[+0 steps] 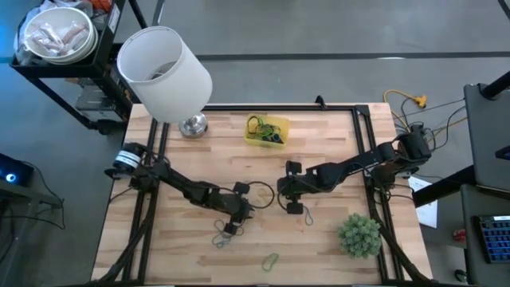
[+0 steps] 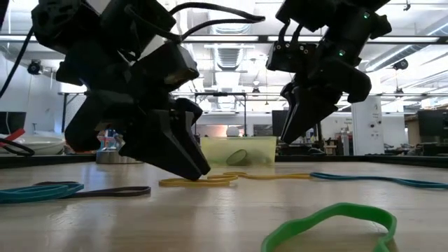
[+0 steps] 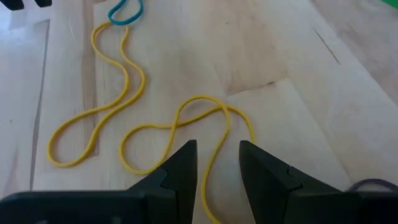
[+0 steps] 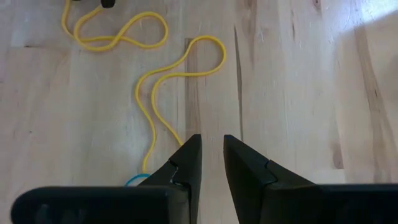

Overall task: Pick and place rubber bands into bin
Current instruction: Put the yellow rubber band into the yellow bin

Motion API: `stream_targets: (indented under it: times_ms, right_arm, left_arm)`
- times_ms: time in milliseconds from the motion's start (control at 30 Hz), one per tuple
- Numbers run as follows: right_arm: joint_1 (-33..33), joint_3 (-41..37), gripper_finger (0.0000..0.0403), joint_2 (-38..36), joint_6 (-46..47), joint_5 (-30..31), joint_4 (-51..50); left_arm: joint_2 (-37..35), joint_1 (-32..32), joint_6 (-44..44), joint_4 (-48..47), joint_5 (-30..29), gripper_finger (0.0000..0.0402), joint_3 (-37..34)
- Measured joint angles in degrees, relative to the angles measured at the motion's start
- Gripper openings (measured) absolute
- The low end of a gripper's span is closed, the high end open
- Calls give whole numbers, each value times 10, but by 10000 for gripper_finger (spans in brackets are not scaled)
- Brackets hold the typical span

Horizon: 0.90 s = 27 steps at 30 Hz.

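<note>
Near the middle of the worktop, the left gripper hangs low with fingers spread, a strand of the long yellow rubber band running between them, while the right gripper sits just beside it, fingers nearly closed beside a yellow and a teal band with nothing pinched. Against the far edge lies the bin, already holding a few bands; open wood separates it from both arms. One green band lies near the front edge, one teal band on the outer side of each gripper.
</note>
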Motion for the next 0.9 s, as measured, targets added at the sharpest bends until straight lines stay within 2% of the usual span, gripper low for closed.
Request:
stream_targets:
  times_ms: [433, 733, 900]
  right_arm:
    - [0, 0, 61, 0, 0, 0, 6]
    - [0, 0, 61, 0, 0, 0, 9]
    - [0, 0, 61, 0, 0, 0, 10]
  left_arm:
    - [37, 1, 5, 3, -1, 105, 33]
    - [39, 2, -16, 2, 2, 105, 36]
    - [39, 11, -42, -6, 28, 105, 34]
